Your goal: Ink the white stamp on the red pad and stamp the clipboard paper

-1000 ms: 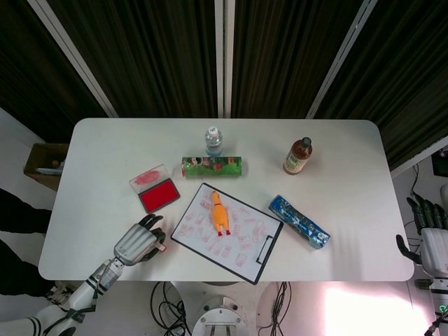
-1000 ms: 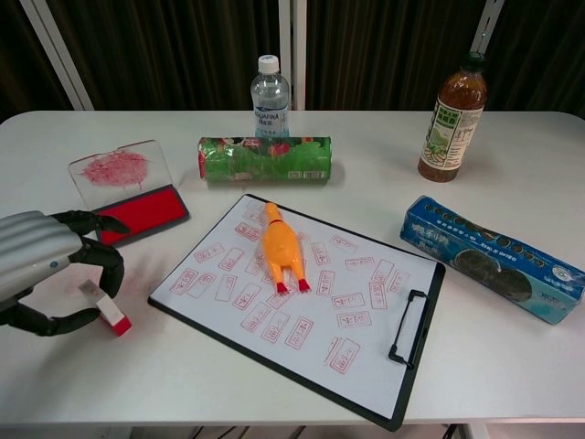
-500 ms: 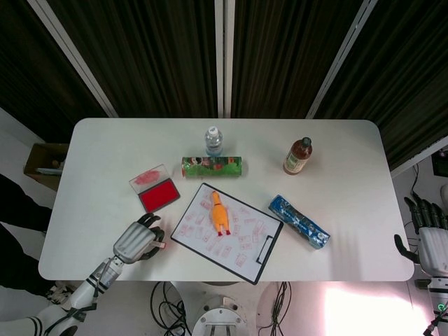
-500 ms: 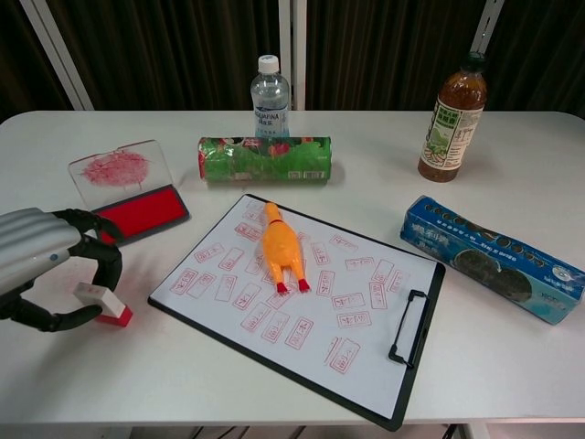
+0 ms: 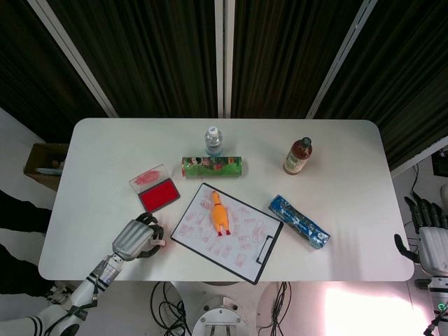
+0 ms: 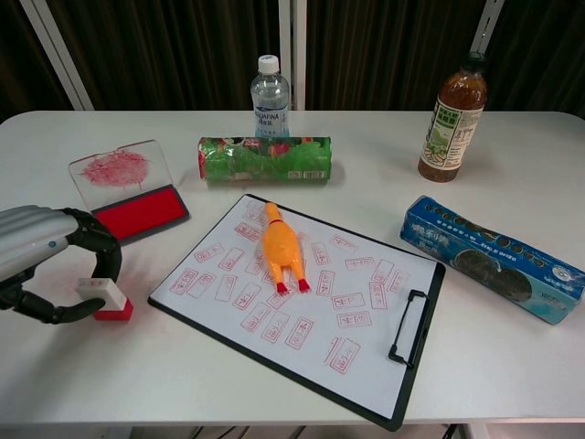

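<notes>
One white stamp (image 6: 102, 294), red base on the counter (image 6: 512, 165), and the left hand (image 6: 41, 265) has its fingers curled around it, just left of the one clipboard (image 6: 297, 306). One red ink pad (image 6: 139, 212) sits beyond, lid open. One rubber chicken (image 6: 281, 249) lies on the stamped paper. Two bottles: one water bottle (image 6: 271, 97), one tea bottle (image 6: 453, 117). Two packs: green snack roll (image 6: 263, 158), blue biscuit pack (image 6: 494, 258). Right hand (image 5: 430, 241) hangs off the counter's edge, fingers apart, holding nothing.

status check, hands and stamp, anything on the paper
Left hand grips white stamp, stamp upright on the table, not inked yet. Right hand open, off the table edge. Rubber chicken lies on clipboard paper.
</notes>
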Available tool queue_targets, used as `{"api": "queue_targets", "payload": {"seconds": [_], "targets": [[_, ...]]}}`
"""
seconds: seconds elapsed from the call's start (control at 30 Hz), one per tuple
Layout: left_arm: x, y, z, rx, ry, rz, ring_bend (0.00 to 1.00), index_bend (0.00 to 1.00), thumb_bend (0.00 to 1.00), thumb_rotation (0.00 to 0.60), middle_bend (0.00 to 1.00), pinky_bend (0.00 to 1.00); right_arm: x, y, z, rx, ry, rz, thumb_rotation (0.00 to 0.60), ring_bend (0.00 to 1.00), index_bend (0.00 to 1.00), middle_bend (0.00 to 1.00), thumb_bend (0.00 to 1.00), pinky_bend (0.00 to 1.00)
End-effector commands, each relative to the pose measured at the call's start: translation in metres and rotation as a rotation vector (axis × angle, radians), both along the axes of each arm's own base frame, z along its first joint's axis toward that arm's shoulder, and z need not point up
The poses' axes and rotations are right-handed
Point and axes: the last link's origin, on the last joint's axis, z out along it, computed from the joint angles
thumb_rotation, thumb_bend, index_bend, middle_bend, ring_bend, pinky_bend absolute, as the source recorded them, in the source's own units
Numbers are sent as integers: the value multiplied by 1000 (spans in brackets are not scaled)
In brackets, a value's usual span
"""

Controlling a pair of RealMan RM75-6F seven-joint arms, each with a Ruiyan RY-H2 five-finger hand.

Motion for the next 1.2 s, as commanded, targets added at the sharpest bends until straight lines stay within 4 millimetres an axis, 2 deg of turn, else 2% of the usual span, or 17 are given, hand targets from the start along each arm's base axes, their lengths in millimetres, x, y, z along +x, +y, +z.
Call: {"api": "queue_targets", "payload": {"seconds": [0.03,0.13,0.23,0.4,0.57,0.67,0.83,1.0,1.2], "targets": [[1,1,2,9,-23,8,324,630,382,600,611,227,-1,0,0,3,1,-1,600,0,0,0,296,0],[2,4,5,29,-52,18,357,641,384,600,623,253,-2,1,0,0,-1,-6,600,0,0,0,296,0],[1,8,10,53,-90,43,410,651,383,600,632,342,-3,2,3,-11,-6,-6,600,0,0,0,295,0],[-1,19,20,100,-119,66,579,658,379,600,642,681,-3,4,4,-17,-8,-3,600,0,0,0,296,0],[-2,32,27,137,-125,84,751,679,379,600,676,818,-4,5,4,-14,-9,-4,600,0,0,0,300,0],[-4,41,29,154,-115,98,796,685,379,600,691,849,-3,6,5,-17,-9,0,600,0,0,0,299,0],[-6,64,31,188,-101,182,801,684,380,600,687,860,-2,5,6,-21,-8,-2,600,0,0,0,300,0],[10,88,30,229,-86,237,810,685,382,600,686,865,0,3,4,-9,-9,-1,600,0,0,0,300,0],[22,105,16,224,-51,283,812,686,394,600,686,866,0,2,5,-15,-9,-5,600,0,0,0,301,0]]}}
